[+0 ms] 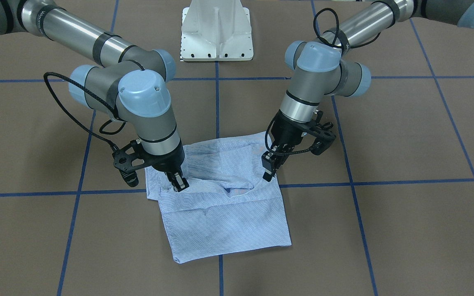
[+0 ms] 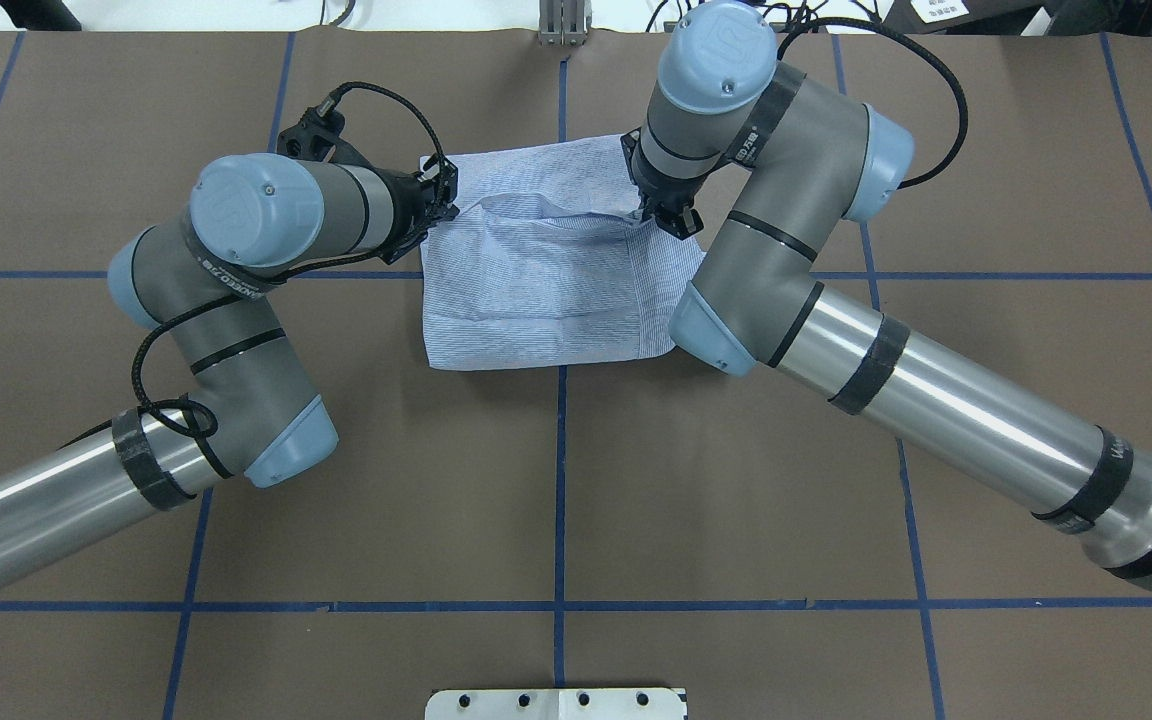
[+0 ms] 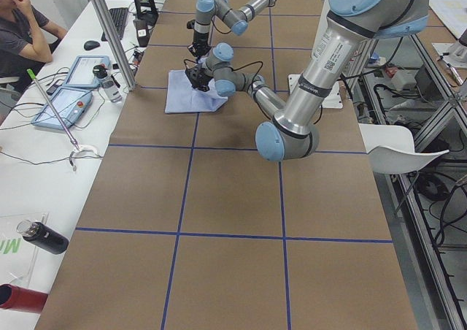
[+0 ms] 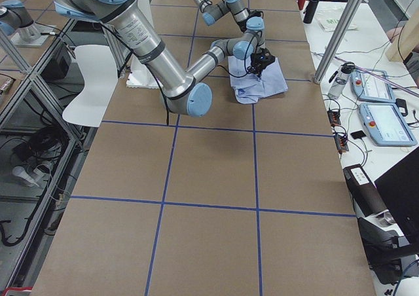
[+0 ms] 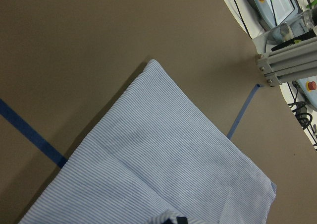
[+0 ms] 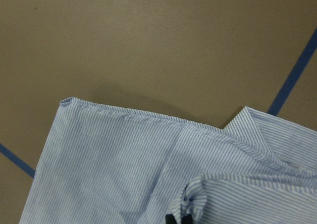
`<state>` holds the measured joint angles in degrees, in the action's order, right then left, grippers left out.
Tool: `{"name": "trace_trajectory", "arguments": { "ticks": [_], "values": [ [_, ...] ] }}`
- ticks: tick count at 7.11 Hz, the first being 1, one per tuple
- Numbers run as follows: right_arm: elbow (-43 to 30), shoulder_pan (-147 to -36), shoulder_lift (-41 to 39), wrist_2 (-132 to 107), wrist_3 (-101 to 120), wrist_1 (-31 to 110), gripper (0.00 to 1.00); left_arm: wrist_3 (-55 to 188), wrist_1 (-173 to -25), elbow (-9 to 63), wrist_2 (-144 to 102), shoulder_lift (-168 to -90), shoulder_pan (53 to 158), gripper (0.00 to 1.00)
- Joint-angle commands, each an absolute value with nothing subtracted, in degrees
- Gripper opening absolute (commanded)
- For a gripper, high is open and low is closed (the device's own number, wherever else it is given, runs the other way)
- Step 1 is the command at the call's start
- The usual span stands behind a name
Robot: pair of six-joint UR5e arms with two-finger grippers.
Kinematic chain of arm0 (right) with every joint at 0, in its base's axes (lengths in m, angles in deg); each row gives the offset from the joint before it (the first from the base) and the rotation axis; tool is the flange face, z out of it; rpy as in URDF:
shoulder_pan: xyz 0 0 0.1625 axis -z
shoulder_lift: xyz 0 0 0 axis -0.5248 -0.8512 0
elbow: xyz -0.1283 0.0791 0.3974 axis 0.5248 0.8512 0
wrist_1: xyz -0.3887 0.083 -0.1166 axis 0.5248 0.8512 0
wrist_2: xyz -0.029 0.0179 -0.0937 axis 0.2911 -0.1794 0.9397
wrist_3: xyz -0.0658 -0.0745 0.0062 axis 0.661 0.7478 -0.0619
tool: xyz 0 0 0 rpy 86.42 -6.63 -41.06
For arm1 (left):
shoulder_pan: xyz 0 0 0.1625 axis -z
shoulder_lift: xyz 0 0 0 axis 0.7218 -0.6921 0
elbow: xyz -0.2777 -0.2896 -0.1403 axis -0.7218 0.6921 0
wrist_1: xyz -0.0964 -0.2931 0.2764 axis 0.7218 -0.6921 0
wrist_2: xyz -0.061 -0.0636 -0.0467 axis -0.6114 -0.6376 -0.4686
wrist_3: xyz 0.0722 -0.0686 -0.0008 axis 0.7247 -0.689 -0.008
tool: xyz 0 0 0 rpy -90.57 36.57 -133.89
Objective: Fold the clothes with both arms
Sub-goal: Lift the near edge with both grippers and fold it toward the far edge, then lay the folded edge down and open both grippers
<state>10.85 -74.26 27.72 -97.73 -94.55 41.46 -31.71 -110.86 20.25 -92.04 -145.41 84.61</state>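
While shirt [image 1: 228,222] lies folded, left pincer [image 1: 268,172] and right pincer [image 1: 178,183] both pinching its cloth

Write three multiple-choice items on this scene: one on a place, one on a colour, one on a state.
1. Where does the pinstriped shirt lie?
A. On the brown table, across a tape crossing.
B. On the side desk.
C. On the floor.
2. What colour are the tape lines?
A. Red.
B. Blue.
C. Yellow.
3. How are the left gripper and right gripper?
A. Both open above the shirt.
B. One away from it.
C. Both shut on shirt fabric.
Answers: 1 A, it lies over crossing lines; 2 B, the grid is blue; 3 C, fabric bunches at each one's fingertips.
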Motion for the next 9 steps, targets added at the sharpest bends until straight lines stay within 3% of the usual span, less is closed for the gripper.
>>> {"name": "trace_trajectory", "arguments": {
  "ticks": [1, 7, 8, 9],
  "values": [
    [17.1, -75.3, 29.9, -97.9, -92.2, 38.6, 0.0, -30.8, -115.7, 12.2, -91.9, -148.1, 85.9, 0.0],
    [28.8, -76.3, 34.7, -97.8, -87.7, 32.9, 0.0, -30.2, -122.4, 0.3, -91.5, -152.9, 87.2, 0.0],
    [29.0, -76.7, 34.8, -97.8, -87.4, 32.8, 0.05, -28.9, -122.4, -0.1, -91.5, -152.9, 87.5, 0.0],
    [31.0, -76.8, 35.9, -97.9, -86.7, 32.6, 0.34, -28.7, -123.4, -0.8, -91.5, -152.9, 87.8, 0.46]
  ]
}}
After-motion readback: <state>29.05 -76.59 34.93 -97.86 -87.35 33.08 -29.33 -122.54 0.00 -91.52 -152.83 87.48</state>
